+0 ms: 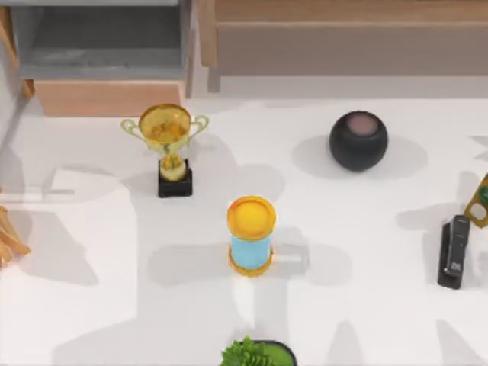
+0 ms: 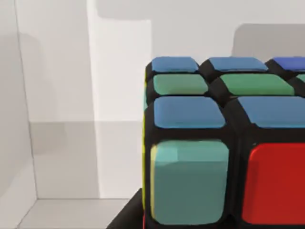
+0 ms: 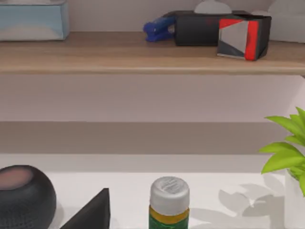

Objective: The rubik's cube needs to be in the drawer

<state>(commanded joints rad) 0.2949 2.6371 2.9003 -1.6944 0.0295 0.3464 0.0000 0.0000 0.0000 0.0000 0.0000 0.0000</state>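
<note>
Grey walls behind rubik's cube point(image 2: 214, 143)

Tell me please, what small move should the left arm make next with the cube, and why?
Probably lower a little and release. In the left wrist view the rubik's cube sits close against pale grey walls with a grey floor just beneath it, which looks like the inside of the drawer. The top view shows that drawer pulled open.

A white table point(image 1: 91, 305) under soft shadows, a long wooden shelf point(image 1: 343, 38) behind it.
</note>
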